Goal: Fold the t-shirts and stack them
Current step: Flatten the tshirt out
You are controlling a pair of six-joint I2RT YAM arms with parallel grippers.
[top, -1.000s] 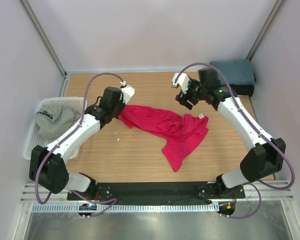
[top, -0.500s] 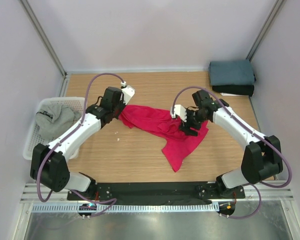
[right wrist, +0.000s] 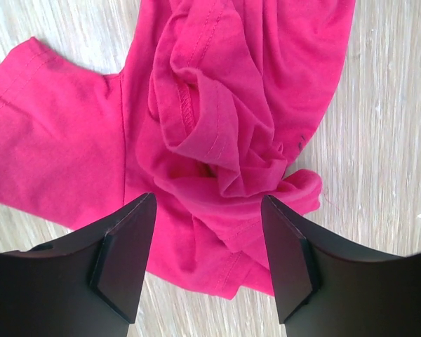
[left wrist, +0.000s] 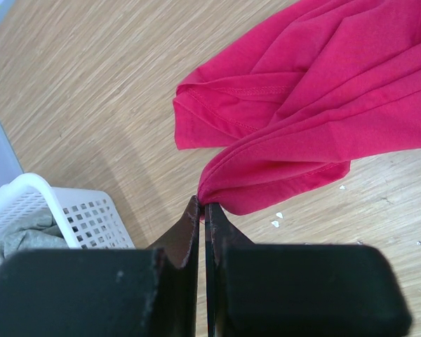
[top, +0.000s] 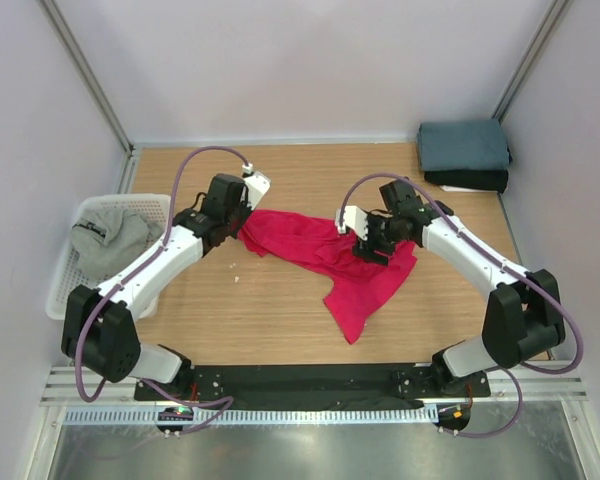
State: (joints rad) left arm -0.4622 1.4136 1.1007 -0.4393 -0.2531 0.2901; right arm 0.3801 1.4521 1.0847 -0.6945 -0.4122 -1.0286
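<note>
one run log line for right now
left fingers shut on red t-shirt | right fingers open over it | grey t-shirt in basket

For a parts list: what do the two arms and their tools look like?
The left arm and right arm have white links, black joints and bases, and looping purple cables. The left tool and right tool each have two black wedge-shaped fingers.

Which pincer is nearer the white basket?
Left. The left pincer is right of the basket, clamped on the red tee; the right pincer hangs open over that tee, farther right.
</note>
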